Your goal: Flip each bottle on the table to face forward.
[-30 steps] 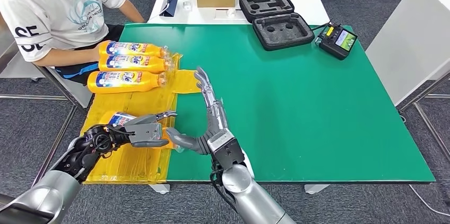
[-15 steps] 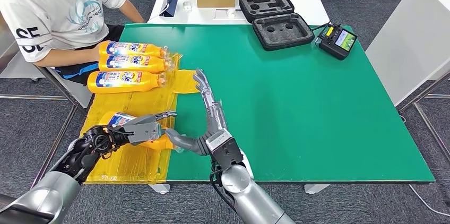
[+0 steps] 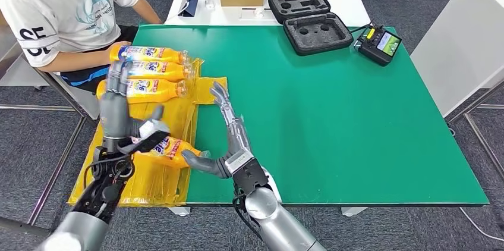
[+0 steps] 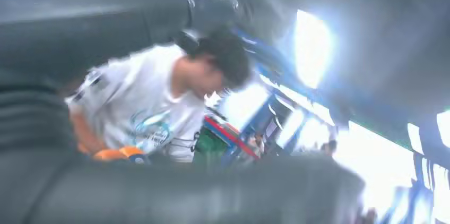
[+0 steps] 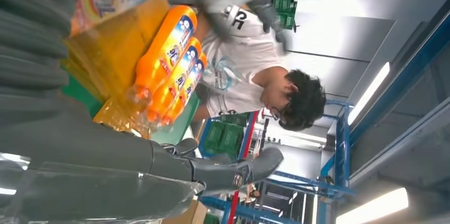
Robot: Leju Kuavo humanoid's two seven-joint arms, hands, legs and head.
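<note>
An orange bottle (image 3: pixel 168 150) lies on the yellow sheet (image 3: pixel 160 181) at the near left edge of the green table (image 3: pixel 333 120), label up and cap toward the right hand (image 3: pixel 229 144). The left hand (image 3: pixel 122 117) stands over the bottle's base, fingers raised and spread, thumb well clear of the plastic; it does not grip. The right hand is open, fingers extended, thumb well above the cap end. The bottle looks full, rounded and slick, likely to roll, so the labelled middle seems the safest hold. Farther back on the sheet, three bottles (image 3: pixel 148 71) lie side by side, touching. A person (image 3: pixel 65 13) sits beyond them, forearm close to the row, crowding any reach there.
</note>
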